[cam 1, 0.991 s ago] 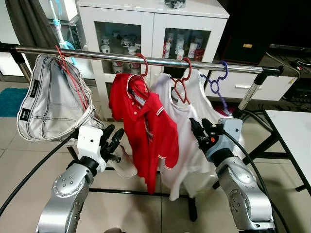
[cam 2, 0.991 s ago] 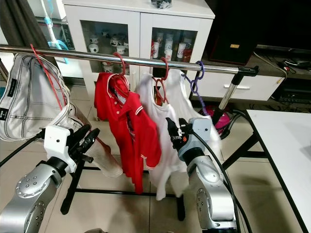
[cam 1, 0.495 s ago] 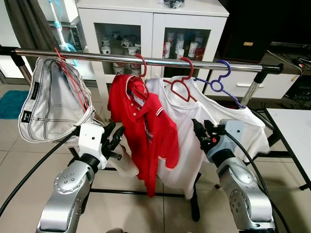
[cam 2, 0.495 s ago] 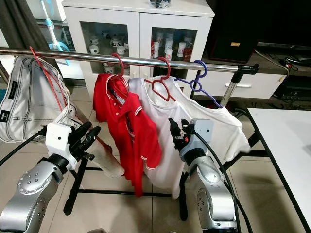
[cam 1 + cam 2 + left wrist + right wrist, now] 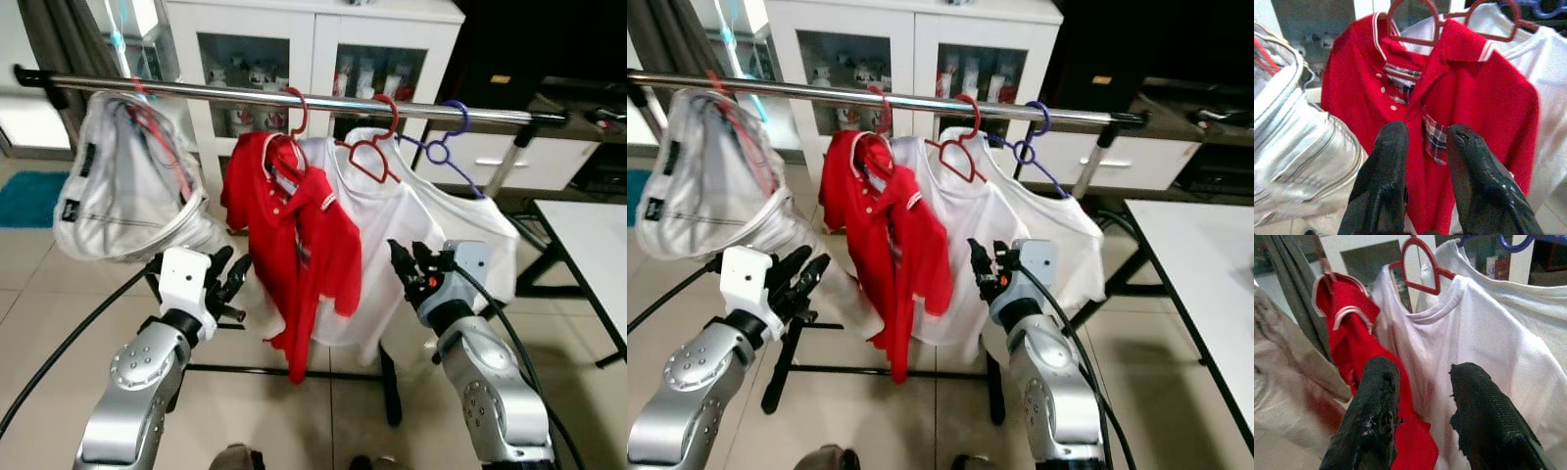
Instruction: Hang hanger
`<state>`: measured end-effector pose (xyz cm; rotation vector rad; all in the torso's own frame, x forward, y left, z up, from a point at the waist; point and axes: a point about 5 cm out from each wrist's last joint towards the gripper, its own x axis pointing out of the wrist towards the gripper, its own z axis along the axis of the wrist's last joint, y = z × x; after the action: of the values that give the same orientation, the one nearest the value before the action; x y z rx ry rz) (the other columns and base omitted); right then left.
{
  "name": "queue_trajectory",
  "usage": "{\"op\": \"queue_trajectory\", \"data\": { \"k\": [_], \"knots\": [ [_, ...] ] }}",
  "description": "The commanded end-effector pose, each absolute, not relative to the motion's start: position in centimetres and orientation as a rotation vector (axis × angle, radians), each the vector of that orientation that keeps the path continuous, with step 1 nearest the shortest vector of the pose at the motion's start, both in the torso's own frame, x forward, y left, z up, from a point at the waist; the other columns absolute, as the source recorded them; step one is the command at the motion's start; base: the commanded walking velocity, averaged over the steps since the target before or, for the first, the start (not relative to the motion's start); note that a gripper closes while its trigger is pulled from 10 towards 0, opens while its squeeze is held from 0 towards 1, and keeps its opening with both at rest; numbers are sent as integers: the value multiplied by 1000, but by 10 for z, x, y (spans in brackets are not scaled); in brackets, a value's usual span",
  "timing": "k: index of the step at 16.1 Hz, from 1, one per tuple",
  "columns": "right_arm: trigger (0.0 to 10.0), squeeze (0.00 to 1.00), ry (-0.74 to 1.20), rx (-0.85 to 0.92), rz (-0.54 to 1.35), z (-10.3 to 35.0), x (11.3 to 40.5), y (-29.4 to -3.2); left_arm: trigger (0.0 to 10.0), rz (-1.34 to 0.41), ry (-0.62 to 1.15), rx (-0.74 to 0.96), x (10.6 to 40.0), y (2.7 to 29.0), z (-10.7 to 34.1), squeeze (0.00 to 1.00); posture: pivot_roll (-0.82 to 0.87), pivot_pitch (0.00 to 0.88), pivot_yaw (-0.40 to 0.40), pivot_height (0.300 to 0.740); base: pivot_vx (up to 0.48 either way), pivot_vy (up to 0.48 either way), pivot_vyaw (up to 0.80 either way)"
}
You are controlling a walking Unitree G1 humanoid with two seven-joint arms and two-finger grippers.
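Hanging complete: white T-shirt (image 5: 392, 220) on red hanger (image 5: 367, 157) now settled on rail (image 5: 294, 98), swing damped. Left pincer (image 5: 227, 284), right pincer (image 5: 407, 266) both open, empty, backed off.

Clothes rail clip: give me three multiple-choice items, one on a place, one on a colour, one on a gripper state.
1. Where does the red polo shirt hang on the rail?
A. Between the white trousers and the white T-shirt
B. At the far right end
C. On the floor

2. What colour is the rightmost hanger?
A. Red
B. Purple
C. Green

3. How is the right gripper?
A. Shut on a hanger
B. Open, holding nothing
C. Shut on a sleeve

Answers: 1 A, the polo sits between both garments; 2 B, its hook is purple; 3 B, its fingers stand apart with nothing between them.
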<state>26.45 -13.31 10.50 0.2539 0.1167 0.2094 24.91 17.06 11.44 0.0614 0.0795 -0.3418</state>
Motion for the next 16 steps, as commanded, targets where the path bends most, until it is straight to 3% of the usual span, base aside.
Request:
{"op": "queue_trajectory", "data": {
  "k": [1,12,16],
  "knots": [
    [10000,0,119,246,201,105,266,-136,10000,-352,74,63,249,168,114,0,17,0,-13,740,-244,0,0],
    [10000,0,106,230,218,105,266,-133,10000,-322,75,68,253,171,115,0,19,0,-10,740,0,0,0],
    [10000,0,103,234,217,106,268,-133,10000,-321,74,70,254,172,116,0,21,0,-10,740,0,325,0]
  ]
}}
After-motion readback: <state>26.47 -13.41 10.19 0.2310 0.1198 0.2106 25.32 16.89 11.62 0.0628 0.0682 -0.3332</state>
